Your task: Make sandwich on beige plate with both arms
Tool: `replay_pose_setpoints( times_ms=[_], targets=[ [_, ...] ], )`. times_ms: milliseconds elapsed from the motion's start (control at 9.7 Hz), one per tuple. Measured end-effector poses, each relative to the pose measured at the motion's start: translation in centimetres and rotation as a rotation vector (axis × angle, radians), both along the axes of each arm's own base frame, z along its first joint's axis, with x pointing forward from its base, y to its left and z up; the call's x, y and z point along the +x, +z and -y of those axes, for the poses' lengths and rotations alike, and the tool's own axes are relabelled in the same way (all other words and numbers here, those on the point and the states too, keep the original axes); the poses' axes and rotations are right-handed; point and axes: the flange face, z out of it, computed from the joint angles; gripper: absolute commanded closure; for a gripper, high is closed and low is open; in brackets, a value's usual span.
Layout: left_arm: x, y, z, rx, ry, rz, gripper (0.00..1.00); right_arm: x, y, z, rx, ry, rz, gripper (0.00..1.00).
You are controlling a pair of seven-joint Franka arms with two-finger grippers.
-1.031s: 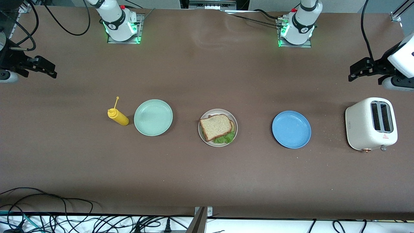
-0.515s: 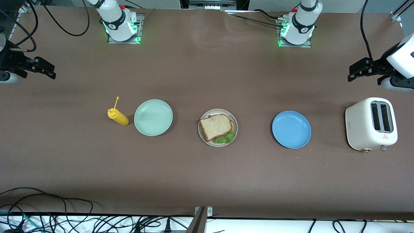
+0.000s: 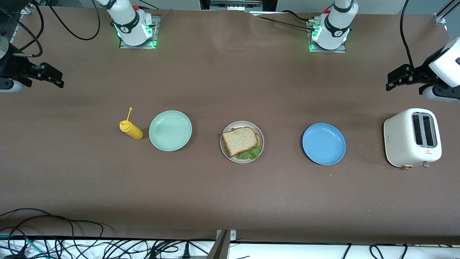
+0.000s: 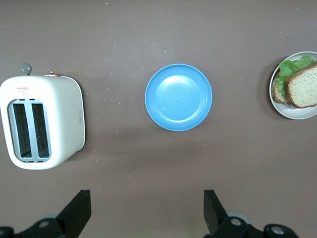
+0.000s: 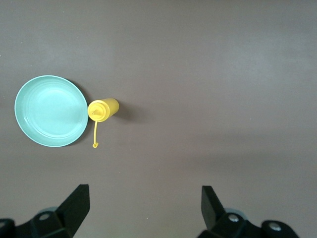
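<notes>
Sandwich point(image 3: 240, 141) unmoved on beige plate point(image 3: 224, 154); left tool point(image 4: 146, 210) and right tool point(image 5: 143, 208) as before, spread, empty.

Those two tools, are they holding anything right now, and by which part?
Nothing is held. The left tool and the right tool are both open and empty, up over bare table. The sandwich sits untouched on the beige plate.

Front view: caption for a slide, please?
Finished sandwich on beige plate; both grippers open, parked at table ends.
</notes>
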Motion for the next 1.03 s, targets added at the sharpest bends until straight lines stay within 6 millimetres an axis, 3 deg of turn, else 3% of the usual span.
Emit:
replay_pose_setpoints(
  times_ms=[1031],
  targets=[
    [0.17, -0.34, 0.10, 0.000, -0.002, -0.006, 0.00, 0.14, 0.27, -0.52, 0.020, 0.004, 0.015, 0.00]
  ],
)
